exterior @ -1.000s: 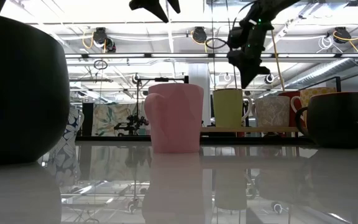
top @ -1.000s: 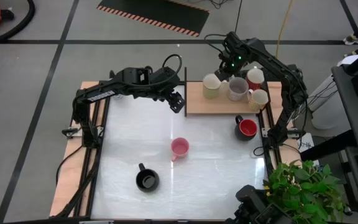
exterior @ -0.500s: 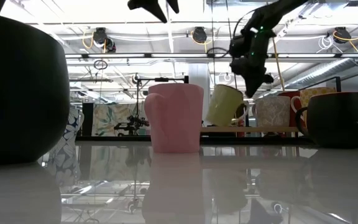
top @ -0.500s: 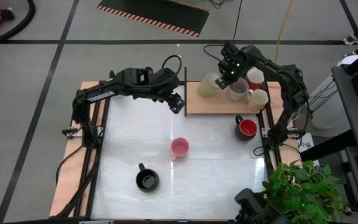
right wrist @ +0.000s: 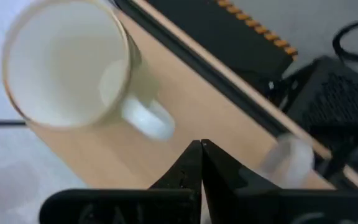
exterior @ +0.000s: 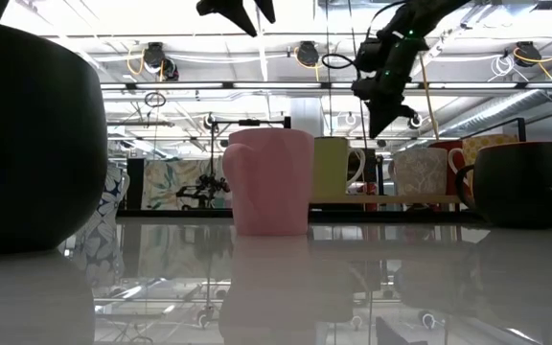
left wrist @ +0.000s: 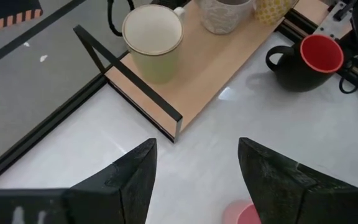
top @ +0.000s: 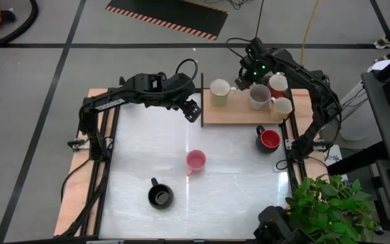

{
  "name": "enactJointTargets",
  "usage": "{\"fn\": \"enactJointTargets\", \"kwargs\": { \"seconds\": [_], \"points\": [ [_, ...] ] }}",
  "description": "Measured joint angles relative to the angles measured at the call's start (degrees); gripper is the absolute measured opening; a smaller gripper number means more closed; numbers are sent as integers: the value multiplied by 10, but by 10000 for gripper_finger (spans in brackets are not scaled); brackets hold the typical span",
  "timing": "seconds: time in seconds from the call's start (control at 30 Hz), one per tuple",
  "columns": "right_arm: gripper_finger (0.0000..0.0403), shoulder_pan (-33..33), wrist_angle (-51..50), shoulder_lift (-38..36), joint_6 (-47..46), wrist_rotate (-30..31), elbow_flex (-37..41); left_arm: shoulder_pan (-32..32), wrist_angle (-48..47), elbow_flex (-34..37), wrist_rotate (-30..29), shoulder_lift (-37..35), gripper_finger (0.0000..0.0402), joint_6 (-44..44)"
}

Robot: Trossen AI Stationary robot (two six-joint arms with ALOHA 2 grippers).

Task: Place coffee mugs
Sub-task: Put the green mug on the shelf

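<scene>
Wrist view shows right claw (right wrist: pixel 201 149) shut, beside pale yellow-green mug (right wrist: pixel 67 68).

Eight coffee mugs (top: pixel 219 92), one wooden shelf (top: pixel 212 115), two arms, one plant (top: pixel 330 203)

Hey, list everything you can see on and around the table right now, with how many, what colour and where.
Wooden shelf: one, light wood, far edge of the table.
Pale yellow-green mug: one, left end of the shelf, upright, handle toward the right claw.
Grey mug: one, on the shelf, middle.
Red-and-white mug: one, on the shelf, far right.
Cream mug: one, right end of the shelf.
Black mug with red inside: one, on the table before the shelf's right end.
Pink mug: one, table centre.
Black mug: one, near edge, left of centre.
White mug with blue pattern: one, under the left arm.
Plant: one, green, near right corner.
Left claw: open, empty, hovering beside the shelf's left end.
Right claw: shut, empty, above the shelf.
</scene>
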State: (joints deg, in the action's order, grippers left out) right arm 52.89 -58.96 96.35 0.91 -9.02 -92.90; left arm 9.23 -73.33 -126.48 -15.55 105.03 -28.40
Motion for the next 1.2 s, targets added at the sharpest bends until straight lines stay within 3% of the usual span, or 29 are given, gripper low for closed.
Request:
{"fn": "enactJointTargets", "kwargs": {
  "seconds": [0.33, 1.2],
  "points": [
    [0, -5, 100, 31, -22, 31, 0, 9, 5, 0, -1, 0, 227, 14],
    [0, -106, 16, 38, -75, 13, 5, 4, 1, 0, 0, 0, 227, 47]
  ]
}}
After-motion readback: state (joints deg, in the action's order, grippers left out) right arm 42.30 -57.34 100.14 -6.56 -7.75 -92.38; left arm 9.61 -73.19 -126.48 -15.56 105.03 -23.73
